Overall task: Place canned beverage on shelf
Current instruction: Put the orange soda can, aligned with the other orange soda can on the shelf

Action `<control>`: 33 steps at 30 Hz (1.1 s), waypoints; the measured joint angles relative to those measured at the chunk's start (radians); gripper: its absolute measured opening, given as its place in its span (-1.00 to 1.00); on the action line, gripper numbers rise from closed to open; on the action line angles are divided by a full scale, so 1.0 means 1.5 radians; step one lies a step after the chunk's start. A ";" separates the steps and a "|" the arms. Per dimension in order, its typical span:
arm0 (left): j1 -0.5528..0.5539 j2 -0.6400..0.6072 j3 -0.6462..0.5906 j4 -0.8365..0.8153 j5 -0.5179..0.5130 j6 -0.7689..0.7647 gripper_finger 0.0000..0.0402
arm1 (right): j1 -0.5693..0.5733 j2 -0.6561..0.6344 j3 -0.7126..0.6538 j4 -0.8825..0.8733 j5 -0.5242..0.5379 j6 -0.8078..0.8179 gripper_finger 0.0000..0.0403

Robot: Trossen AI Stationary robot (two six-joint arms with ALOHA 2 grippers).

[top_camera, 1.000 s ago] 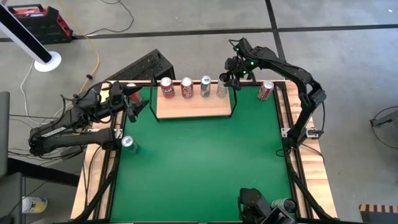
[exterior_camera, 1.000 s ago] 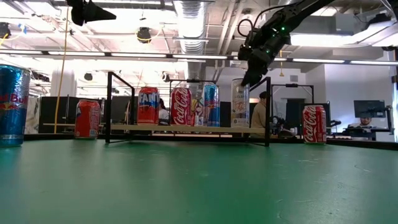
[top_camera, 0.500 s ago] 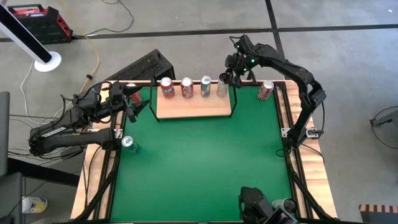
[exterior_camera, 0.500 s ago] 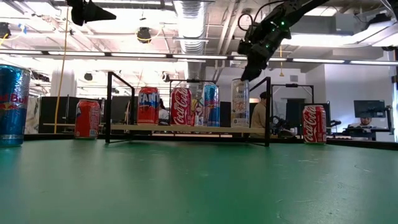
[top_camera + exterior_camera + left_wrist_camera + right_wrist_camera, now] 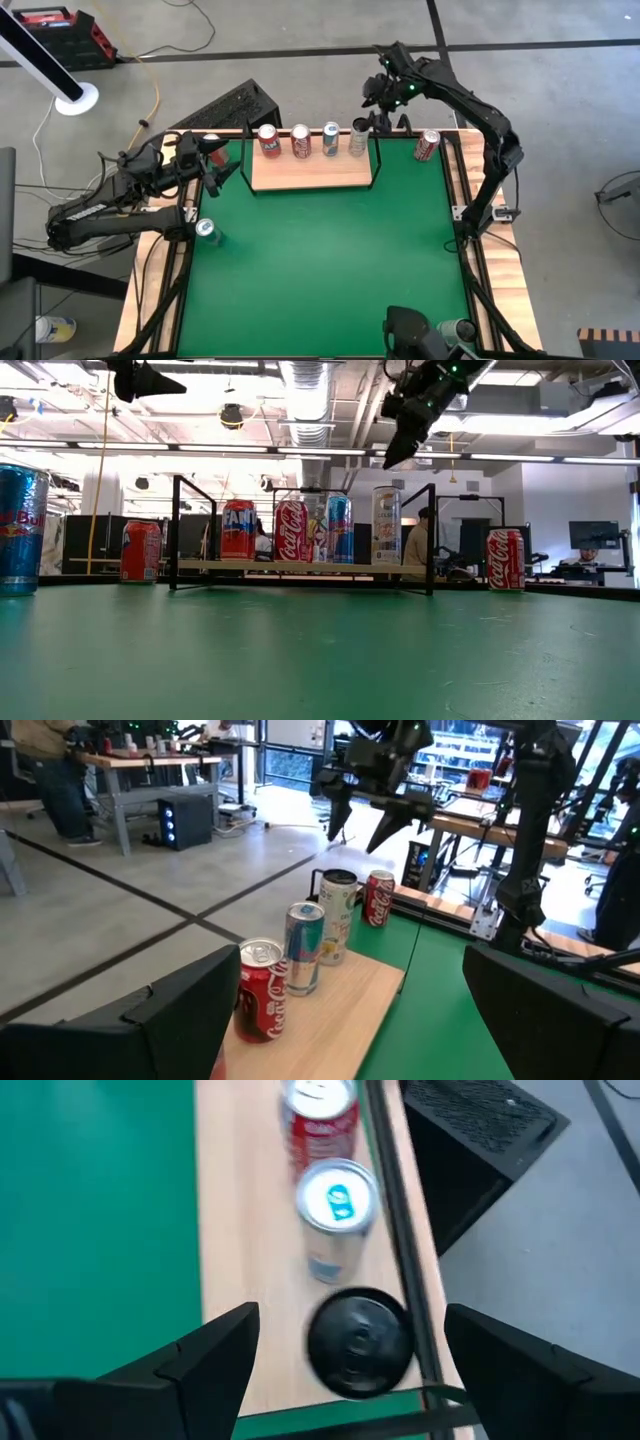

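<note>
Your right gripper [image 5: 378, 100] sits at the upper centre-right of the high view, above the far right end of the shelf [image 5: 312, 168], with its fingers spread and nothing between them; in the low view it hangs near the top of the frame, clear above the pale can [image 5: 386, 525]. That pale can with the black lid stands upright on the shelf board, at the right end of the row, just inside the black rod frame. To its left on the board, still in the low view, stand a blue-and-silver can [image 5: 338, 528], a red cola can [image 5: 292, 530] and a red-and-blue can [image 5: 238, 528], all upright in one line. Off the shelf, a red can [image 5: 427, 145] stands on the green table [image 5: 320, 260] to the right of the frame, another red can [image 5: 141, 550] stands to the left of it, and a blue energy-drink can [image 5: 206, 231] stands at the left edge of the green. Your left gripper [image 5: 222, 170] waits at the left of the high view, just beside the shelf's left end, its fingers spread and empty.
</note>
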 joint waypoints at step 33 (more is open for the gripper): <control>0.136 0.343 0.252 -0.334 -0.200 -0.108 0.82 | 0.291 -0.001 0.128 -0.261 0.022 0.267 0.71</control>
